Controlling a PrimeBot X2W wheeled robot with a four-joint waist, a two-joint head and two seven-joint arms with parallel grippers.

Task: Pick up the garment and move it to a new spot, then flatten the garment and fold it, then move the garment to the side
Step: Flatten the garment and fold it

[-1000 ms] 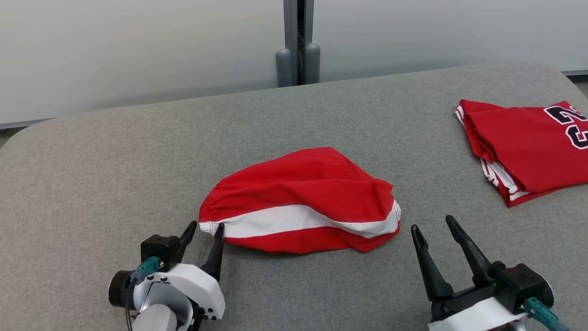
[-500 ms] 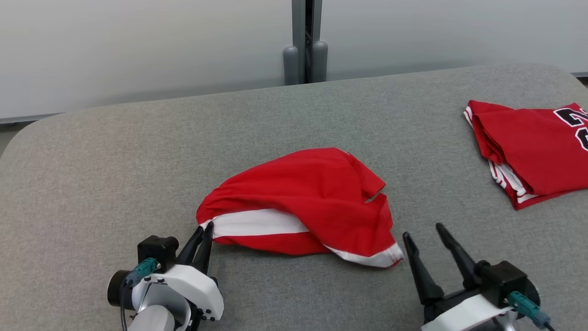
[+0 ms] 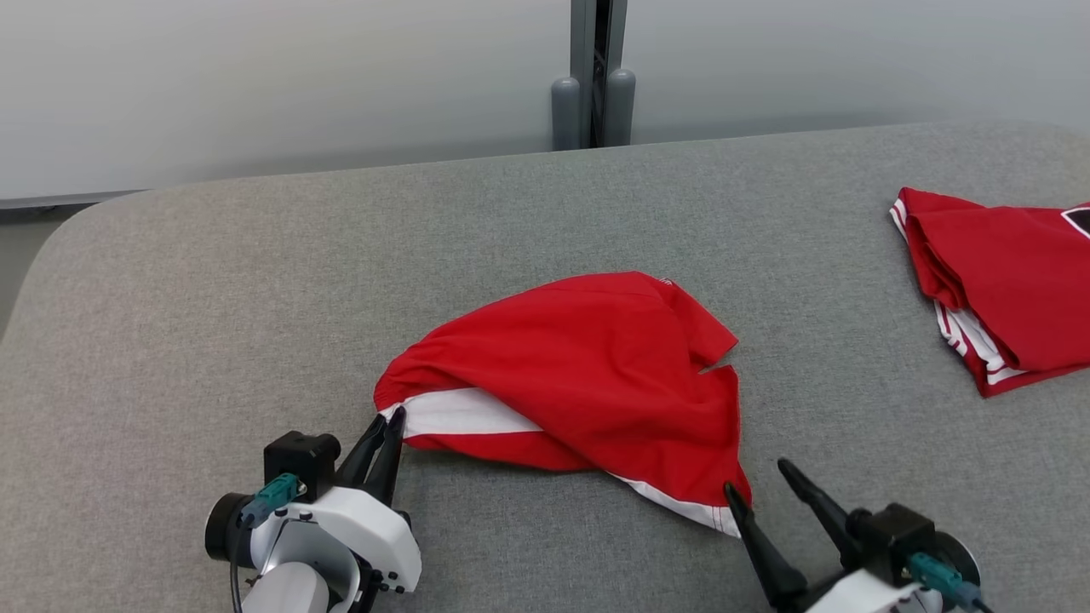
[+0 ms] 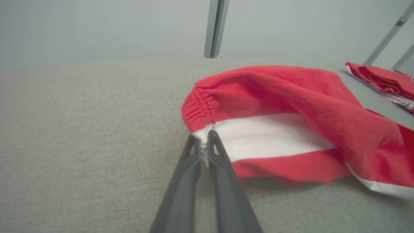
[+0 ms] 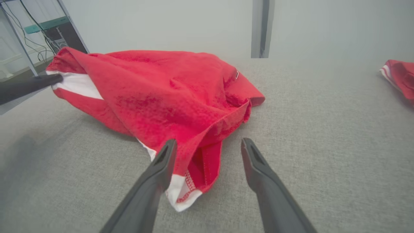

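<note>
The left gripper [image 3: 389, 417] clamps the waistband corner of the garment [image 3: 588, 366], ready to lift; the right gripper [image 3: 755, 475], spread, seems to straddle its hem.

Left gripper [image 3: 390, 415], spread wide a second ago, is now pinching the waistband corner of the red shorts [image 3: 588, 375]. The cloth is folding over itself, its white-trimmed hem [image 3: 719, 514] sliding down beside the right gripper [image 3: 755, 475].

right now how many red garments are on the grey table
2. Crumpled red-and-white garment mid-table, elastic corner pinched by the left gripper; folded red jersey at the right edge, partly out of frame.
</note>
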